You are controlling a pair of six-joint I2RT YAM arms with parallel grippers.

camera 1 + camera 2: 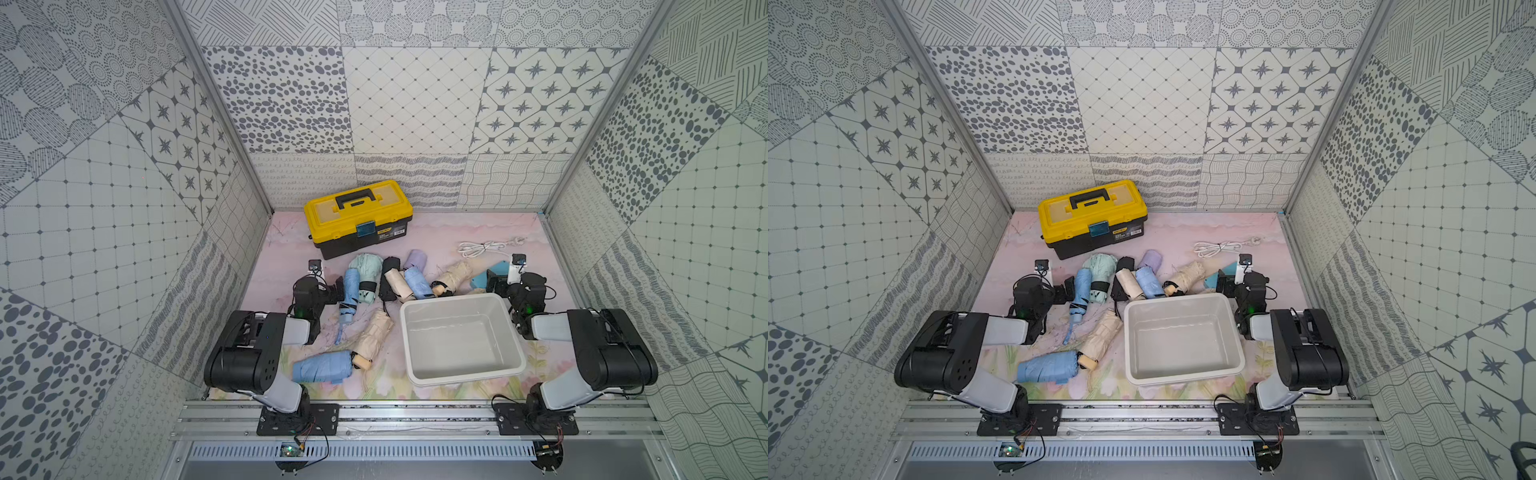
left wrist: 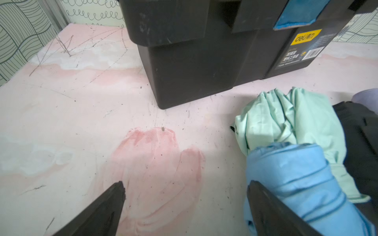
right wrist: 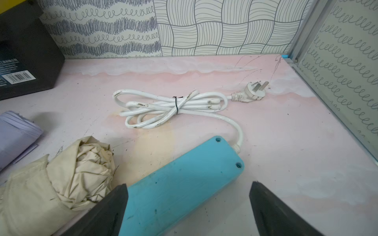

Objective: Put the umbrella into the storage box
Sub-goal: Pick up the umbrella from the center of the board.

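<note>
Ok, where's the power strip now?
In a top view the power strip lies on the robot's right, behind the storage box, beside a beige umbrella, at the open right claw, its white cord coiled farther back.

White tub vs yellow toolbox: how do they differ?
The white tub is lidless, open and empty; the yellow toolbox is shut, with a black handle on its lid. The tub sits nearer the camera; the toolbox stands farther back. Both are rectangular.
</note>
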